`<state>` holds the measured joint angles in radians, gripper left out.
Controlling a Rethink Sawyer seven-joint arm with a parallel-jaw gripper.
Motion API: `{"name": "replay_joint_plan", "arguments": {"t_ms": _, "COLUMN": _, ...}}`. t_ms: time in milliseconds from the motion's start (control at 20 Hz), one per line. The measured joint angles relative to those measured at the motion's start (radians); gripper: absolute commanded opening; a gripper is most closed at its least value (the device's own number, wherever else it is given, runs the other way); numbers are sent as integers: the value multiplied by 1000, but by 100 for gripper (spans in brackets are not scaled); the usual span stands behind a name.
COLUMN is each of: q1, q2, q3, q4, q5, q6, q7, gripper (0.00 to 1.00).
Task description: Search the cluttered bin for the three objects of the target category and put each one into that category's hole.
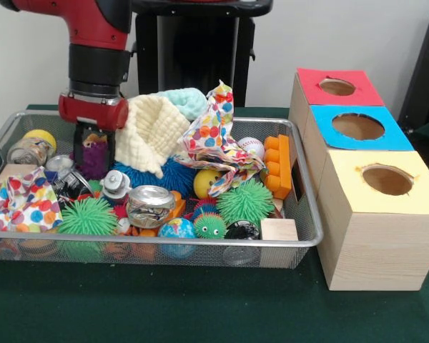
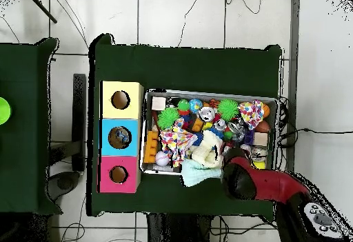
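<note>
A silver wire-mesh bin [image 1: 300, 239] sits on a green-covered table, crammed with toys and cloths. To its right in the front view stands a row of three pale wooden boxes with coloured paper tops: red farthest back, blue in the middle, yellow nearest. The round hole [image 1: 358, 126] in the blue top is the target; in the overhead view something pale seems to lie inside the hole [image 2: 120, 138], though what it is cannot be told.

The red and black arm [image 1: 99, 53] comes down over the bin's far left part in the front view. Its gripper [image 1: 94, 151] hangs low among the clutter, right against a purple fuzzy toy [image 1: 94, 163], just left of a cream waffle cloth [image 1: 153, 132]. The pincer is open, but whether it is holding anything cannot be told.

A see-through wrinkly plastic bottle piece [image 1: 30, 151] lies at the bin's far left, near the gripper and on its left, in front of a yellow ball [image 1: 41, 136]. Other clear plastic pieces cannot be picked out with certainty.

Nearer the front of the bin lie a crushed silver can [image 1: 149, 205], green spiky balls [image 1: 244, 201], a polka-dot cloth [image 1: 218, 139] and an orange block [image 1: 278, 166], with a baseball at the back right
</note>
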<state>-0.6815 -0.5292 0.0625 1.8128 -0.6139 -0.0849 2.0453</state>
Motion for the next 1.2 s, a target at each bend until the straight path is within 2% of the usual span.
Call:
{"name": "replay_joint_plan", "arguments": {"t_ms": 250, "q1": 40, "q2": 8, "q3": -46, "q4": 0, "q5": 0, "q6": 0, "q7": 0, "gripper": 100}}
{"name": "replay_joint_plan", "arguments": {"t_ms": 350, "q1": 86, "q2": 10, "q3": -87, "q4": -3, "q5": 0, "q6": 1, "q7": 0, "gripper": 100}}
{"name": "replay_joint_plan", "arguments": {"t_ms": 650, "q1": 291, "q2": 26, "q3": -246, "q4": -46, "q5": 8, "q6": 32, "q7": 0, "gripper": 100}}
{"name": "replay_joint_plan", "arguments": {"t_ms": 800, "q1": 355, "q2": 27, "q3": -298, "q4": -67, "q5": 16, "q6": 44, "q7": 0, "gripper": 100}}
{"name": "replay_joint_plan", "arguments": {"t_ms": 1050, "q1": 387, "q2": 51, "q3": -349, "q4": -92, "q5": 33, "q6": 44, "q7": 0, "gripper": 100}}
{"name": "replay_joint_plan", "arguments": {"t_ms": 1200, "q1": 414, "q2": 100, "q3": -413, "q4": -123, "q5": 63, "q6": 44, "q7": 0, "gripper": 100}}
